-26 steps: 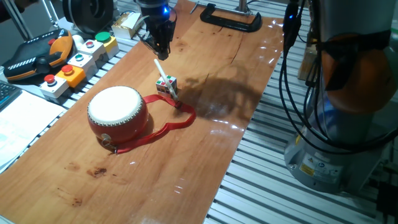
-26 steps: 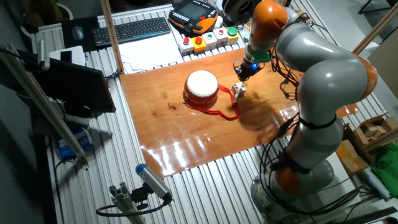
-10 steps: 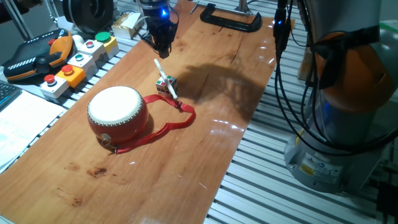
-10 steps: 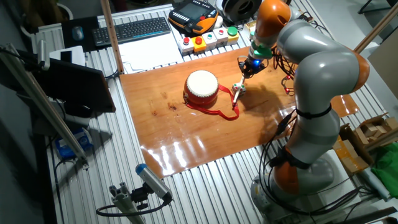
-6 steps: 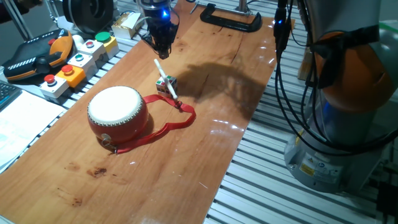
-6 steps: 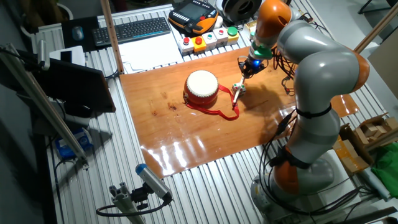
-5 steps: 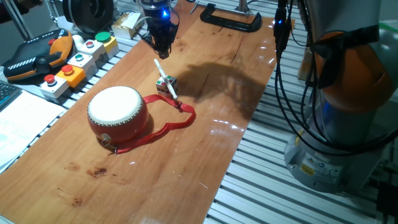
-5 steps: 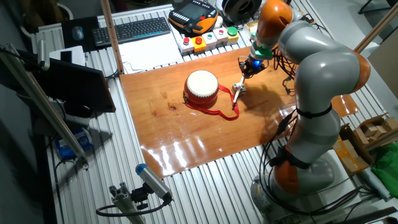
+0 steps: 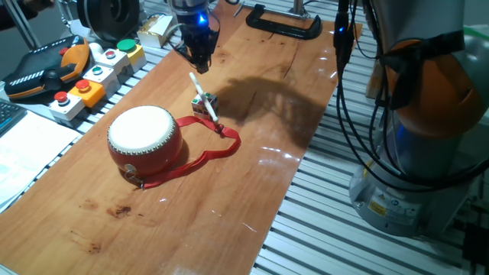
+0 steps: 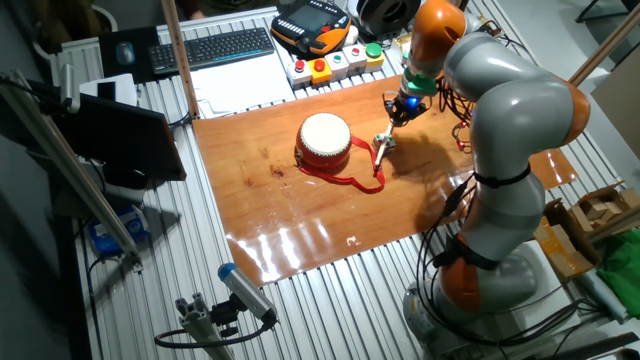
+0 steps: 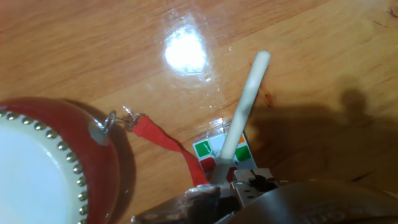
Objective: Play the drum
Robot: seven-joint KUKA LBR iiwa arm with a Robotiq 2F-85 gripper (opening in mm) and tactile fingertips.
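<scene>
Hanging above table [image 9: 252,183], gripper [image 9: 200,63] sits at 1 o'clock from drum [image 9: 145,137], well apart. Fingers are shut. White stick [image 9: 203,95] leans on little colour cube [image 9: 205,105], top end pointing up toward gripper, not touching it. Drum sits mid-table, red strap [image 9: 206,153] looping out at 3 o'clock. Good next step, likely: come straight down over stick's top end, pinch firmly, lift clear of cube and strap, then tap middle of white skin [image 11: 28,177].

Worktop [image 9: 252,191]: glossy brown wooden board. Lying on it: the drum [image 9: 144,137] toward one end, its red strap [image 9: 205,156] looped across the wood, a small multicoloured cube [image 9: 203,104] just beside the strap, and a black clamp [image 9: 283,24] at the far edge
</scene>
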